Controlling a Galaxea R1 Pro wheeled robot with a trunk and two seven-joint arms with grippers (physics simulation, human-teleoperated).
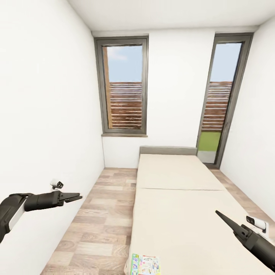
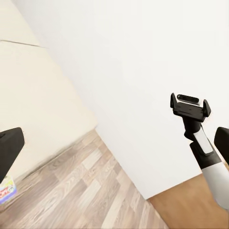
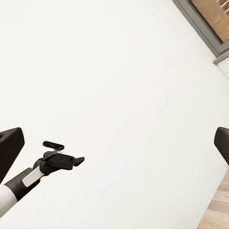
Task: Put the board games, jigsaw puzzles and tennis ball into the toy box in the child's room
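Observation:
The bed [image 1: 179, 198], with a plain cream mattress and a grey headboard, runs from the near right to the far wall. One colourful board game [image 1: 145, 264] lies flat on its near corner, cut off by the picture's edge; a corner of the same box [image 2: 6, 189] also appears in the left wrist view. My left gripper [image 1: 75, 198] hangs open over the floor left of the bed, holding nothing. My right gripper [image 1: 220, 215] hovers open above the mattress's near right part, also holding nothing. The wrist views show both sets of jaws [image 2: 114, 143] [image 3: 114, 143] spread wide.
A strip of wood-plank floor [image 1: 99, 221] runs between the bed and the white left wall [image 1: 46, 114]. A grey-framed window [image 1: 123, 86] sits in the far wall, and a tall glazed door [image 1: 219, 103] stands at the far right. The right wall is close to the bed.

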